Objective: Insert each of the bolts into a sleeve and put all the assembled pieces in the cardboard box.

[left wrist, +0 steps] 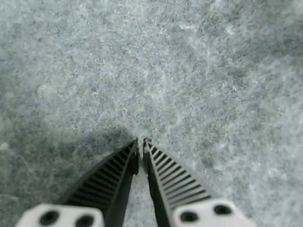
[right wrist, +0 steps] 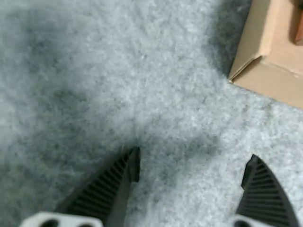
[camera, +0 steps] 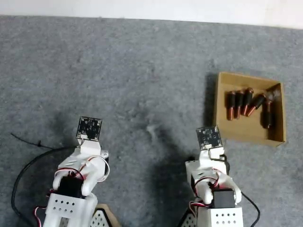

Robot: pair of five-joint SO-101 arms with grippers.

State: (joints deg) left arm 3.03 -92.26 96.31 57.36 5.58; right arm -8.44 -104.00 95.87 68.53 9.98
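Carpet (camera: pixel 142 71), grey and fuzzy, covers the whole table. The cardboard box (camera: pixel 241 128) sits on it at the far right side, with its open top facing up. Five assembled pieces (camera: pixel 247 100) lie flat inside the box. They are dark with shiny copper-colored ends. Four of them lie close together in a row, and the fourth one tilts a little. The fifth lies a bit apart, near the box's right wall. The left arm (camera: pixel 80 175) is at the near edge of the table, well apart from the box. The left gripper (left wrist: pixel 141 144) points down at bare carpet. Its two black ridged fingers (left wrist: pixel 116 172) are pressed together at the tips, and there is nothing between them. The right arm (camera: pixel 213 187) is at the near edge too, close to the near left corner of the box. The right gripper (right wrist: pixel 194 165) hangs over bare carpet with its fingers (right wrist: pixel 124 175) spread wide apart, and it holds nothing. In the right wrist view a corner of the box (right wrist: pixel 270 71) shows just beyond the fingers, not touching them. A thin black cable (camera: pixel 23 142) lies on the carpet beside the left arm.
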